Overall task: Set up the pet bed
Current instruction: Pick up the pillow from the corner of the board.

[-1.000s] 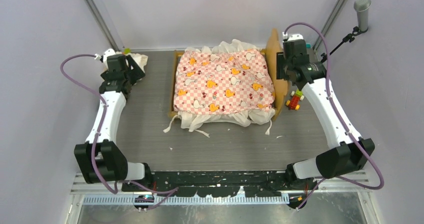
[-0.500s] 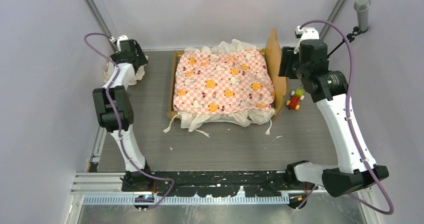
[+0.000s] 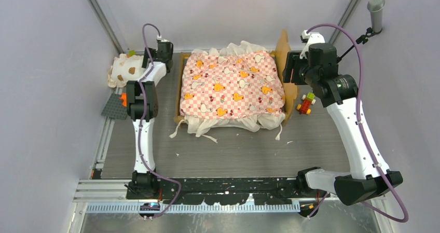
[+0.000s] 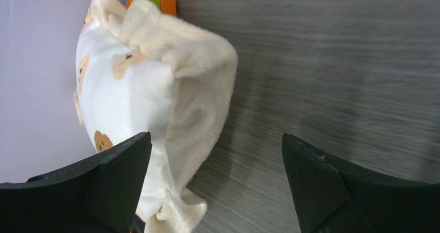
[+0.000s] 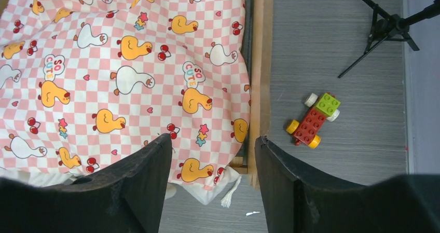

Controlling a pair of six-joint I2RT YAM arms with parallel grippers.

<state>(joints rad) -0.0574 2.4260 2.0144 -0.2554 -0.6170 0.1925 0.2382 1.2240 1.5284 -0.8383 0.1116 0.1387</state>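
I am centring the released left gripper (image 4: 216,137) on the far-left pillow (image 4: 129,87) before clenching, while the right gripper (image 5: 212,139) is hovering released over the pet bed (image 5: 261,62).

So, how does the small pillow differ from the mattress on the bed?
The mattress is pink checkered with printed ducks; the pillow is cream with brown spots. The mattress is much larger than the pillow. The mattress lies in the bed frame; the pillow lies on the table. Both have cream ruffles.
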